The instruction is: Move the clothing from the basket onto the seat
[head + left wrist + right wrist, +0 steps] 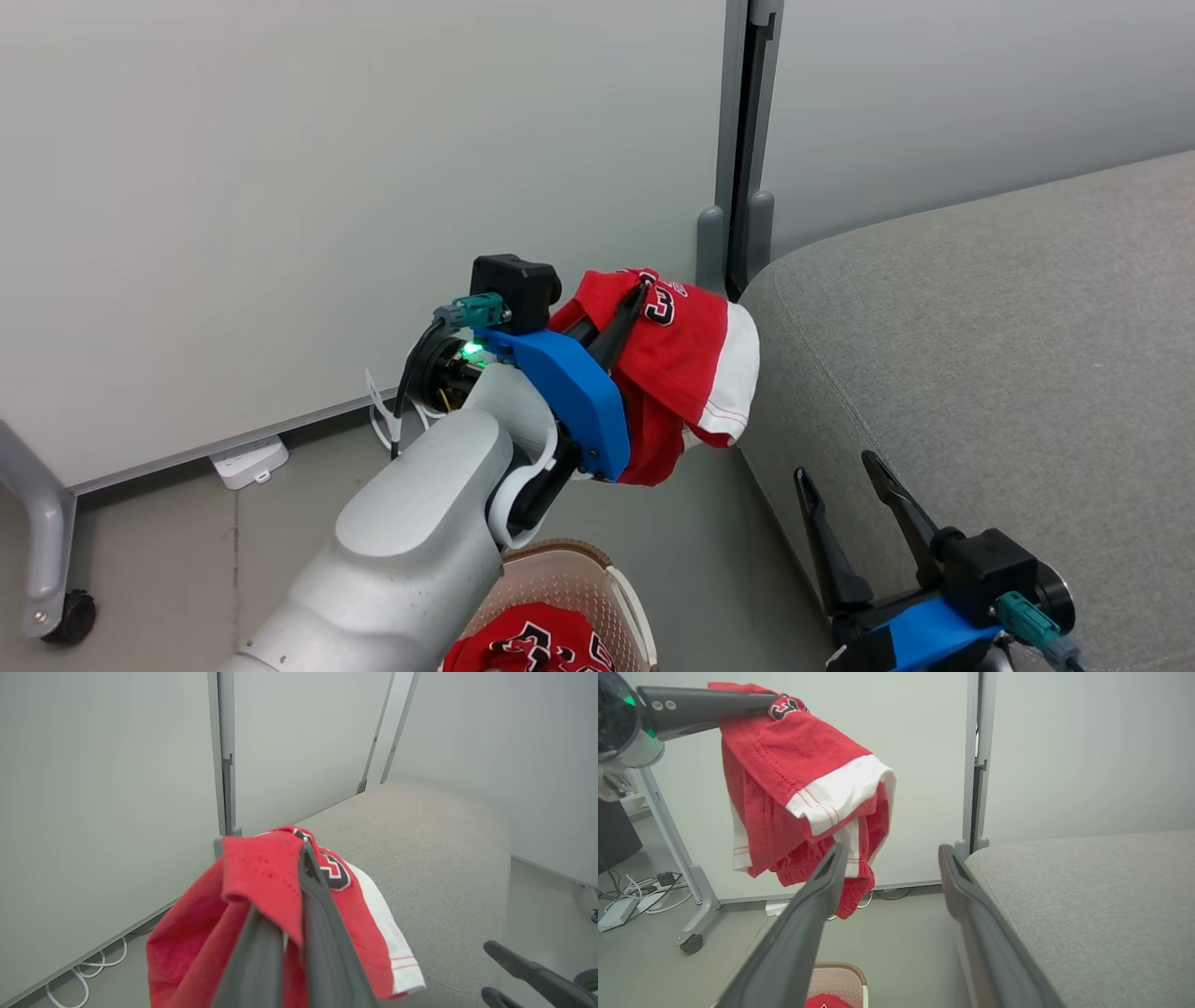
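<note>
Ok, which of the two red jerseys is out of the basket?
The jersey pinched by the left gripper; the other jersey lies in the basket.

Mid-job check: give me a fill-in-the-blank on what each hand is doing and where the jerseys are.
The left hand is ____ on a red jersey.
The right hand is open and holds ____.
The other jersey lies ____ the basket.
The red jersey hangs ____ of the seat in the head view.
Missing words: shut; nothing; in; left.
</note>
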